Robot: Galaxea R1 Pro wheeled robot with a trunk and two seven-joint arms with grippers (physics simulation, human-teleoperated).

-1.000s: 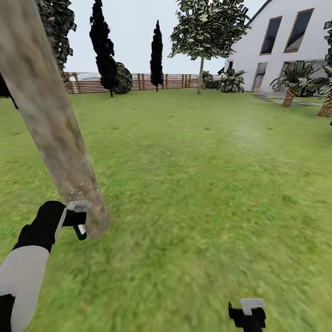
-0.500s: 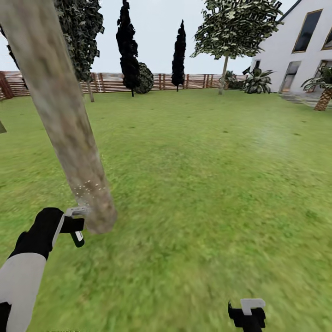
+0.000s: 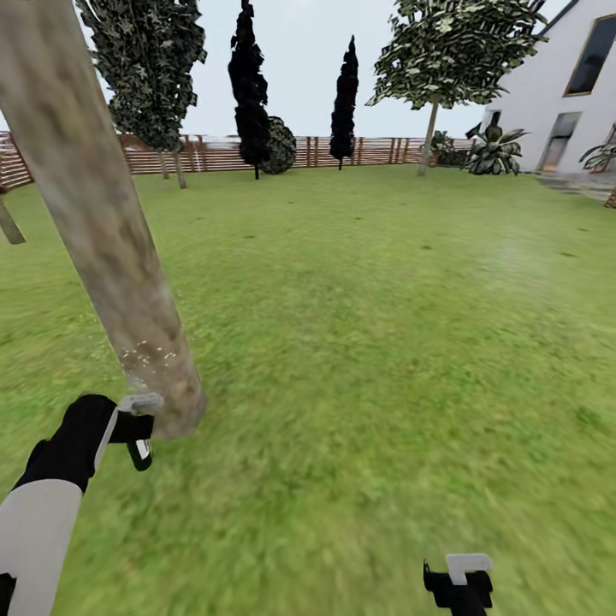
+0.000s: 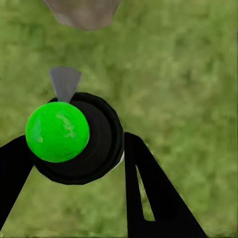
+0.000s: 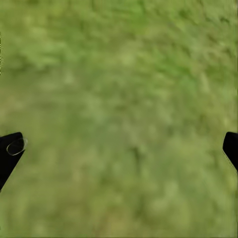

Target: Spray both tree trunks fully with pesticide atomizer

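A thick mottled grey-tan tree trunk (image 3: 103, 231) leans across the left of the head view, and its base (image 4: 84, 12) shows just ahead in the left wrist view. A small cloud of white pesticide specks (image 3: 150, 352) sits on its lower part. My left gripper (image 3: 139, 432) is beside the trunk's foot, shut on the pesticide atomizer (image 3: 140, 452). The black bottle (image 4: 99, 148) has a green top, and its grey nozzle (image 4: 65, 82) points toward the trunk. My right gripper (image 3: 459, 583) hangs low over grass, open and empty (image 5: 119, 148).
Green lawn (image 3: 385, 325) stretches to a brown slat fence (image 3: 214, 154). Dark cypresses (image 3: 250, 85) stand at the back. Another leafy tree with a pale trunk (image 3: 428, 141) stands far right, beside a white house (image 3: 565, 94) with palms.
The whole view has swung so the background slides right. My left gripper with the atomizer has sunk a little beside the trunk's foot. White specks stay on the trunk.
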